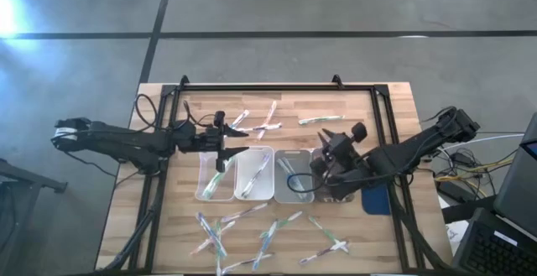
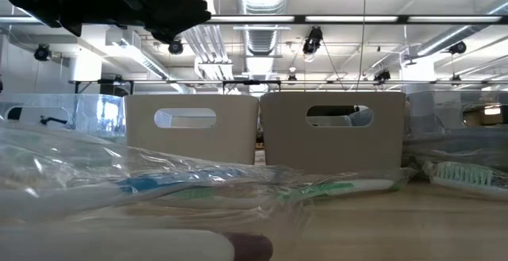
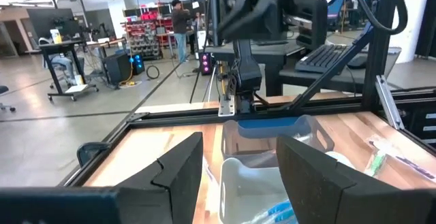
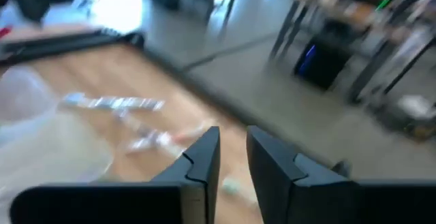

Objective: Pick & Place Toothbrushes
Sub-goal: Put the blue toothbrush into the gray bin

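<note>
Toothbrushes (image 1: 270,236) are scattered along the worktop's (image 1: 382,234) near and far edges, some already in the trays (image 1: 254,175). The right gripper (image 4: 233,157), fingers nearly closed on nothing visible, is still closing over the right-hand tray. The left gripper (image 3: 240,161) hangs open and empty above the left trays; another pick is called for

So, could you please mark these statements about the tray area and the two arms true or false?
1. Three clear trays sit side by side mid-table. True.
2. Every toothbrush is already in a tray. False: wrapped toothbrushes lie loose on the wood.
3. The left gripper is above the leftmost tray, fingers apart. True.
4. The right gripper is parked off the table. False: it is over the table, beside the rightmost tray.
</note>
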`<state>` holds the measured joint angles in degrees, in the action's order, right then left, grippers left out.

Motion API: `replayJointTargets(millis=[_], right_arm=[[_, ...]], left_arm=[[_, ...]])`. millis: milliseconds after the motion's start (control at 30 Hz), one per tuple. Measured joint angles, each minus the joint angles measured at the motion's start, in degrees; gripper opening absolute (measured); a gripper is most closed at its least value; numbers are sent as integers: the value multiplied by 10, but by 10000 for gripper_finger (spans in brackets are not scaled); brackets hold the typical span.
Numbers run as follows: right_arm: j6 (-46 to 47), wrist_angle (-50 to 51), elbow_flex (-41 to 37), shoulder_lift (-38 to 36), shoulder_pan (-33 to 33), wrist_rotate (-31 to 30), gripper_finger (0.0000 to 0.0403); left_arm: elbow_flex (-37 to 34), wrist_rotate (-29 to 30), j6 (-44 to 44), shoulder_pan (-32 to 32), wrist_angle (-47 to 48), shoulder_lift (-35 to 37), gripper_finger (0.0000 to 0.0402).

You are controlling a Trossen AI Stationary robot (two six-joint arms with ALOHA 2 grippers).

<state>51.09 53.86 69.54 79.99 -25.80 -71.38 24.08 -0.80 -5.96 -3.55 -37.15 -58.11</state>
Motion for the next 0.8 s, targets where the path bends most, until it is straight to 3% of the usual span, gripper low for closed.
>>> replayJointTargets(millis=[100, 200, 400, 667, 800], right_arm=[[-35, -20, -3, 0, 4, -61, 54], [-61, -22, -12, 0, 19, -63, 43], [-105, -39, -33, 0, 67, 26, 21], [-226, -61, -56, -1, 146, 63, 8], [-311, -118, -70, -4, 210, 137, 8]], left_arm=[[0, 0, 0, 0, 0, 0, 190], [0, 0, 0, 0, -1, 0, 190], [0, 0, 14, 0, -2, 0, 191], [25, 5, 15, -1, -6, 2, 190], [40, 5, -6, -1, -6, 2, 190]])
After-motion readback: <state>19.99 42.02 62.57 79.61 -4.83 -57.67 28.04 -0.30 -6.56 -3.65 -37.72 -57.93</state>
